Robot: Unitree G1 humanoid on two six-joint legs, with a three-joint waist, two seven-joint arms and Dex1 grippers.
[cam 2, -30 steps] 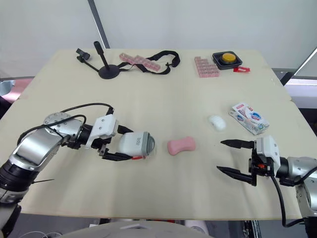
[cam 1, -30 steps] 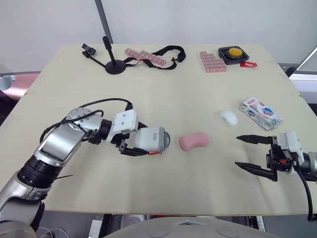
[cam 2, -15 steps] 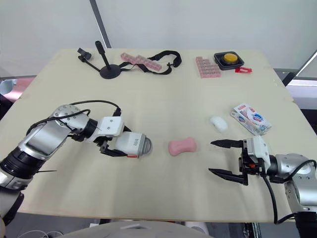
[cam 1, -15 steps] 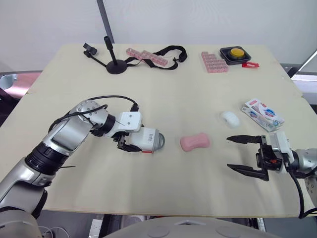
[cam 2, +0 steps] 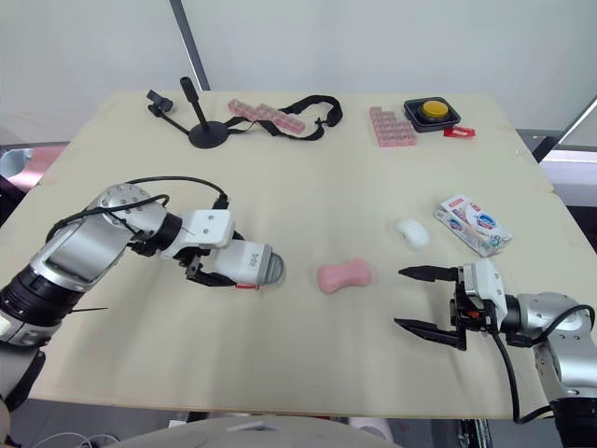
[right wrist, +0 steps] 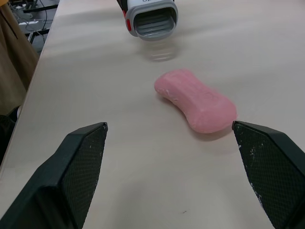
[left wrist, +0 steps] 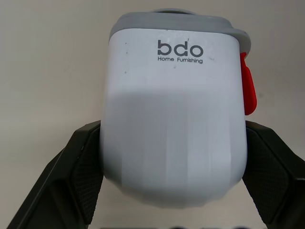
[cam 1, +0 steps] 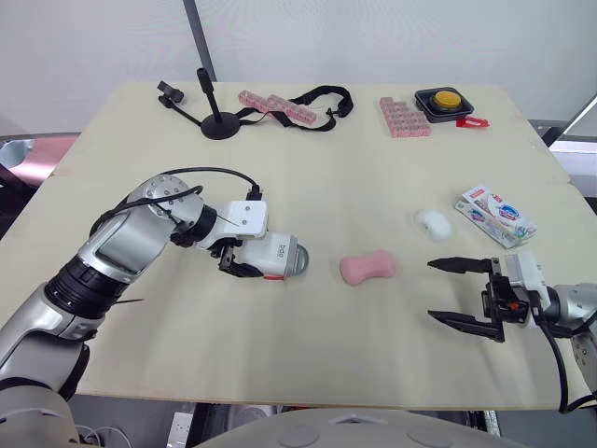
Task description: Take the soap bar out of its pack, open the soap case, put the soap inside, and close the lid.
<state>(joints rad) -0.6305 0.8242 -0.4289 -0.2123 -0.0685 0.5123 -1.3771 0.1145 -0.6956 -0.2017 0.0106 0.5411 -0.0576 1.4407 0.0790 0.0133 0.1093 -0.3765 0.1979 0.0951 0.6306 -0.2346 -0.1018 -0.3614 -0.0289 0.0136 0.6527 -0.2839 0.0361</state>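
A bare pink soap bar (cam 1: 367,268) lies on the table's middle, also seen in the right wrist view (right wrist: 195,100). Left of it lies the white soap case (cam 1: 277,256) with a grey end and a red latch; my left gripper (cam 1: 244,259) is shut on it, black fingers (left wrist: 81,167) pressing both sides of the case (left wrist: 174,119). The soap's printed pack (cam 1: 493,214) rests at the right edge. My right gripper (cam 1: 457,294) stands open to the right of the soap, some way off, with nothing between its fingers.
A small white lump (cam 1: 432,222) lies next to the pack. At the back stand a black stand (cam 1: 216,119), pink trays with a black strap (cam 1: 289,105), a pink block tray (cam 1: 403,117) and a yellow button box (cam 1: 441,100).
My left gripper has drawn the soap case a little leftward and turned it. My right gripper has shifted slightly left toward the soap, still open.
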